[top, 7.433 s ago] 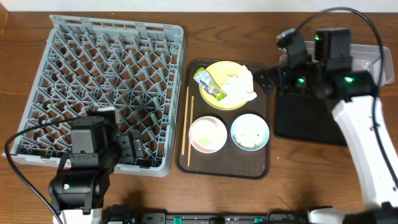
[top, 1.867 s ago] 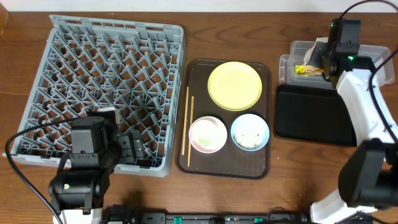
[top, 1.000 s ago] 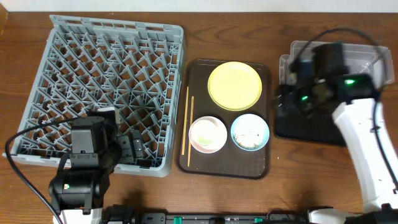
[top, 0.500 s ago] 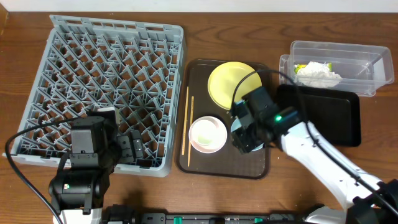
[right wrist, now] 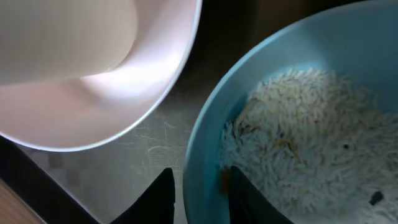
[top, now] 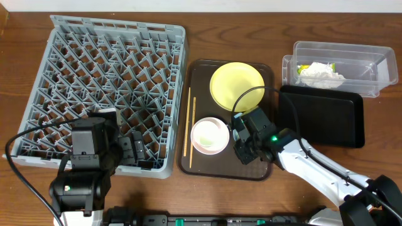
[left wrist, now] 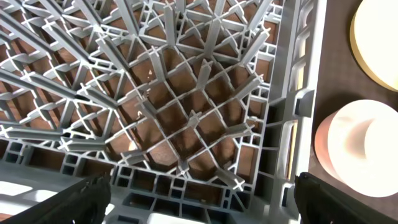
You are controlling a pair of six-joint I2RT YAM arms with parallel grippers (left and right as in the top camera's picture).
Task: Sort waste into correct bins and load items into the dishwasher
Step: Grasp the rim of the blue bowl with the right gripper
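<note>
We see the right end effector (right wrist: 200, 175) low over the round light blue bowl (right wrist: 211, 124) on the dark brown rectangular serving tray (top: 201, 164).
Its two fingers stand either side of the bowl's near rim, one outside and one inside beside the loose whitish rice-like crumbs (right wrist: 298, 155); we cannot tell whether they pinch it. The small white bowl (top: 210, 135) sits just left of it, the round yellow plate (top: 235, 85) beyond, and two thin wooden chopsticks (top: 188, 122) along the tray's left edge. On the far right of the wooden bench (top: 220, 31), the clear rectangular plastic tub (top: 370, 59) holds the crumpled white paper napkin (top: 321, 74), and the shallow glossy black rectangular tray (top: 320, 116) lies just nearer. The left end effector (left wrist: 199, 199) hangs spread wide over the near right corner of the large square grey plastic dish rack (top: 107, 69).
</note>
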